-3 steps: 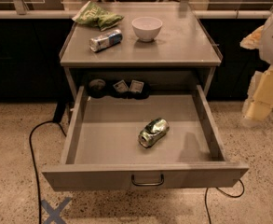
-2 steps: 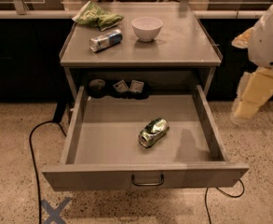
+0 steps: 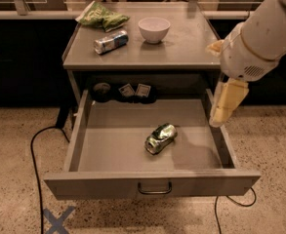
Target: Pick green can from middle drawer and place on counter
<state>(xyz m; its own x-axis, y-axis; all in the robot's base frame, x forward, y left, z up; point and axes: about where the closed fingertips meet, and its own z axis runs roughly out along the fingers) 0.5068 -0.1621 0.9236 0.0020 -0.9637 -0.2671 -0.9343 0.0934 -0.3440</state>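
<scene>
1. Here, the green can (image 3: 160,138) lies on its side on the floor of the open drawer (image 3: 93,188), a little right of the middle and nearer the front than the back. Nothing touches it.
2. Its long axis runs on a slant, from front-left to back-right. We judge that a grasp across its narrow body has to come square to that slant.
3. The gripper (image 3: 217,118) hangs from the arm (image 3: 259,38) over the drawer's right wall, above the drawer floor and well apart from the can. From the gripper, the can lies toward the picture's left and slightly toward the drawer front.
4. The gripper is released. We see nothing held in it.
5. We count one arm and one gripper, so there is no nearer side to choose. The reach, as we judge it, goes leftward in the picture and down.
6. We count one green can and one drawer pulled out, with one counter (image 3: 191,45) above it.
7. On the counter we count one silver-white can (image 3: 110,42), one bowl (image 3: 153,29) and one green bag (image 3: 102,17).
8. In the shadow at the drawer's back we count one dark round thing (image 3: 102,90) and two small packets (image 3: 143,90).
9. On the floor we count one cable (image 3: 35,150) and one blue cross (image 3: 58,221).
</scene>
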